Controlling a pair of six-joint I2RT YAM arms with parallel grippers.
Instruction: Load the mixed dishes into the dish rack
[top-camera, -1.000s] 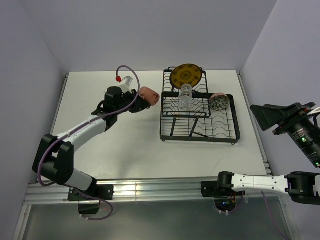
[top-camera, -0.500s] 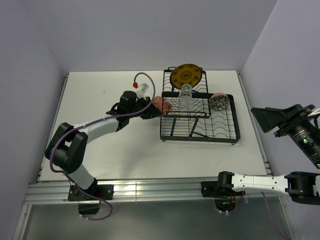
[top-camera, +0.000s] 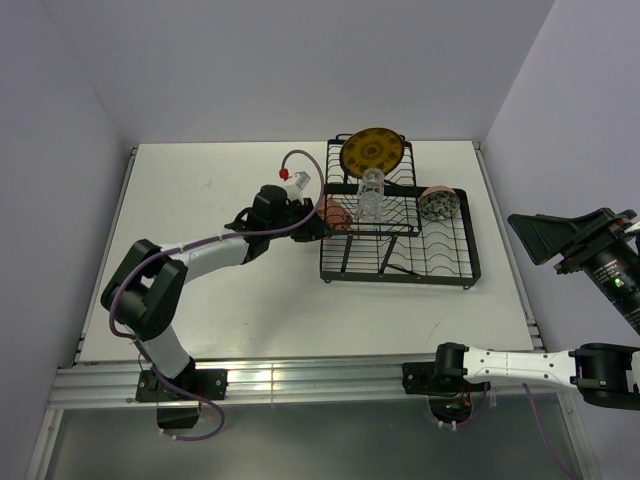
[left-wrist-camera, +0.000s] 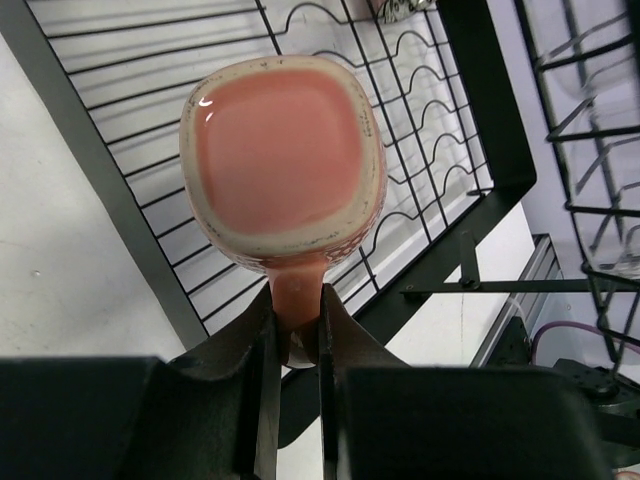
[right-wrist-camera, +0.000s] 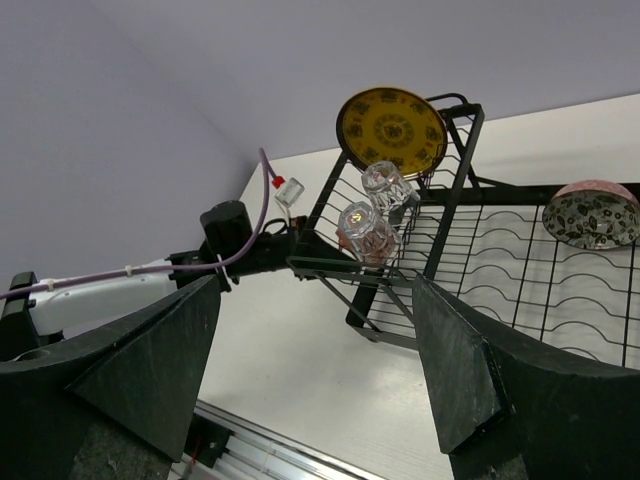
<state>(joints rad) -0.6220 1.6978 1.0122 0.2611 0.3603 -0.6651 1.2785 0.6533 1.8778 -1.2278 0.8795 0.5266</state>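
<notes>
My left gripper (left-wrist-camera: 295, 340) pinches a pink cup (left-wrist-camera: 283, 160) by its handle, over the dish rack's (top-camera: 400, 272) left edge. The tumblers (right-wrist-camera: 365, 230) on the upper tier stand just beside it, with the plate (top-camera: 372, 151) behind them and the patterned bowl (top-camera: 438, 203) at the rack's right. My right gripper (right-wrist-camera: 317, 290) is spread wide, well off the rack's right side.

Soft, even light from above keeps the white table (top-camera: 230, 290) bright, and the rack (top-camera: 400, 262) throws only a faint shadow beneath it. Glare streaks the near rail (top-camera: 300, 378). In the left wrist view the cup (left-wrist-camera: 283, 160) is sharp, with a small highlight on its rim, while the left claw (left-wrist-camera: 295, 335) is dark and blurred. The right claw (right-wrist-camera: 315, 285) looms black and soft-edged.
</notes>
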